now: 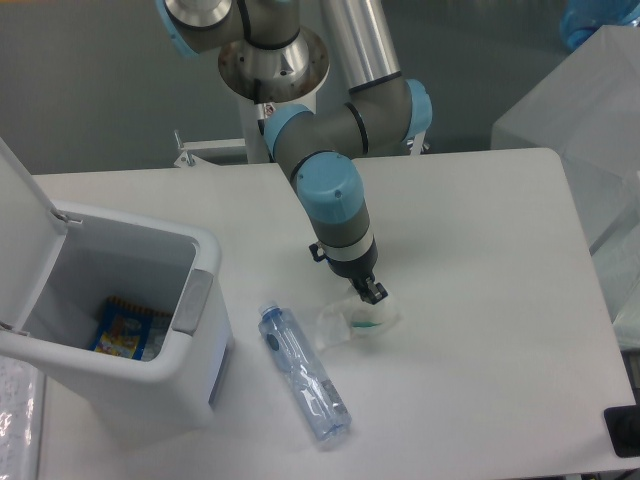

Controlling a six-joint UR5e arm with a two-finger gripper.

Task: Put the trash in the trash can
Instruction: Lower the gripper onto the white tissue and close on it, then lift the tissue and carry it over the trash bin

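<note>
A crumpled white wrapper (352, 321) with a green mark lies on the table mid-scene, bunched up under my gripper (371, 294). The fingers point down and are closed onto its upper right edge. Just left of it, a clear bluish plastic bottle (305, 375) lies on its side, cap toward the trash can. The trash can (198, 300) is a white boxy bin at the left with its flip lid (22, 222) standing open. My gripper is about a hand-length to the right of the bin.
A colourful packet (127, 330) lies in the bottom of the bin. A translucent white box (585, 130) stands off the table's right edge. A small black object (624, 431) sits at the front right corner.
</note>
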